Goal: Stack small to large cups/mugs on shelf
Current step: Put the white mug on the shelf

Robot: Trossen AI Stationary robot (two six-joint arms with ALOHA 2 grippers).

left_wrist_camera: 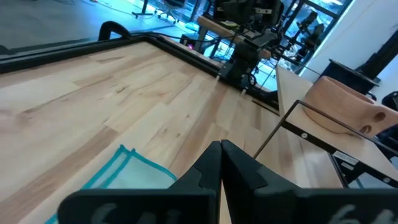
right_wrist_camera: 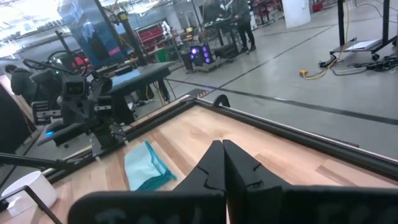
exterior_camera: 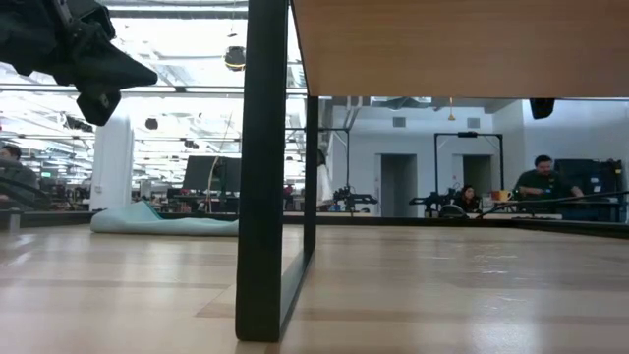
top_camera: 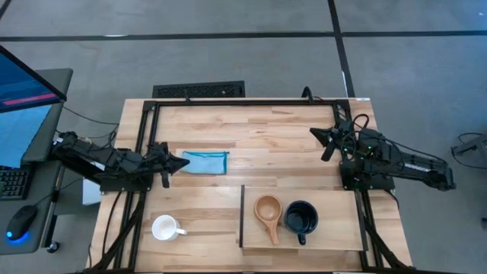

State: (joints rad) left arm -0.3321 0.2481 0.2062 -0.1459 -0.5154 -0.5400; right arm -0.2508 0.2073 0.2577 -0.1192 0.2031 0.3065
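Observation:
The shelf (top_camera: pixel 335 228) is a pale board raised on a dark frame (exterior_camera: pixel 263 167) at the table's near right. The tan wooden cup (top_camera: pixel 268 210) and the black mug (top_camera: pixel 301 218) stand side by side on it, handles toward the near edge. The tan cup (left_wrist_camera: pixel 341 107) also shows in the left wrist view. The white mug (top_camera: pixel 164 227) stands upright on the planked tabletop, near left, and shows again as the white mug (right_wrist_camera: pixel 28 186). My left gripper (top_camera: pixel 181 162) (left_wrist_camera: pixel 221 150) is shut and hovers at the blue cloth's left end. My right gripper (top_camera: pixel 320 136) (right_wrist_camera: pixel 222 149) is shut, held above the table's far right.
A folded blue cloth (top_camera: pixel 207 162) (exterior_camera: pixel 162 221) lies on the table left of centre, just under my left gripper (exterior_camera: pixel 93 54), which hangs well above it. Dark rails run along the table's far and side edges. People sit in the room beyond.

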